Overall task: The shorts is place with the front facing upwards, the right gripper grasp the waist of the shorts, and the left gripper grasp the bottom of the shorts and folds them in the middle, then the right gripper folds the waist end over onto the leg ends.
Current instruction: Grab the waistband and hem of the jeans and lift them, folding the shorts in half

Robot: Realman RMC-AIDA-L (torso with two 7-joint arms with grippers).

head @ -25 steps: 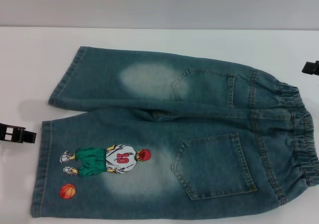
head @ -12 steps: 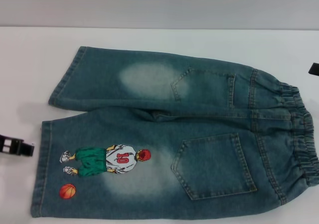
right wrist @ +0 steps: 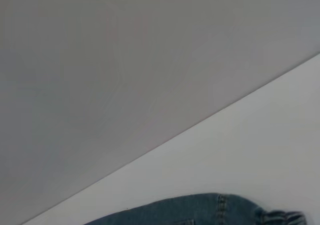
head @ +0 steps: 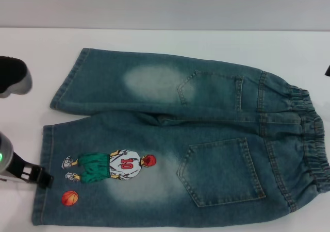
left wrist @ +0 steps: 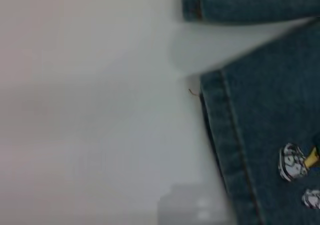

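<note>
left hand beside shorts hem

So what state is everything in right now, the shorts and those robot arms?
Shorts: spread flat on the table, not folded, nothing gripping them.
Waist: ruffled, on the robot's right, ungrasped.
Leg ends: lying flat, ungrasped.
Left pincer: at the hem of the printed leg, nothing gripped.
Right pincer: barely in view near the waist, off the shorts.

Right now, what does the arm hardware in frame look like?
Head view: the left gripper is a black, blocky claw with pale patches on it, on a light grey rounded arm with a green light. Of the right gripper only a small black sliver shows at the frame edge.
</note>
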